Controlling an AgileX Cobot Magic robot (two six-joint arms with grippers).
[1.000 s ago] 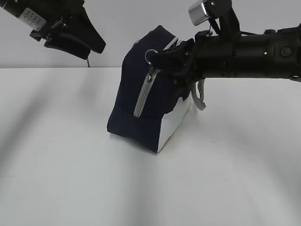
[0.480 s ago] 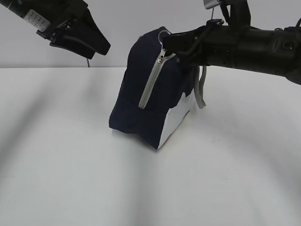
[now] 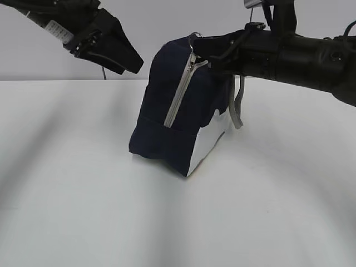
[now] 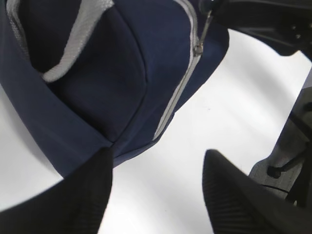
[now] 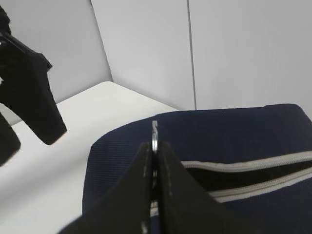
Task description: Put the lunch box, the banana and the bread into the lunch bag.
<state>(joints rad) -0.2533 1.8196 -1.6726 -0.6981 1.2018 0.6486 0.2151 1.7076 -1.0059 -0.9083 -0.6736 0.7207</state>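
- The lunch bag (image 3: pixel 181 119) stands on the white worktop (image 3: pixel 111 211), tilted; its navy fabric sits over a white lower panel, and a grey loop handle (image 3: pixel 238 108) hangs at its right side.
- The right hand (image 3: pixel 204 52) is at the bag's top corner, fingers pressed together on the metal ring pull (image 5: pixel 154 135); the grey zipper (image 3: pixel 179 94) is parted behind it.
- The left hand (image 3: pixel 119 53) hovers left of the bag, fingers spread, holding nothing.

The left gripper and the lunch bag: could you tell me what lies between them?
Nothing: the exterior view shows only bare wall between the left gripper and the lunch bag.
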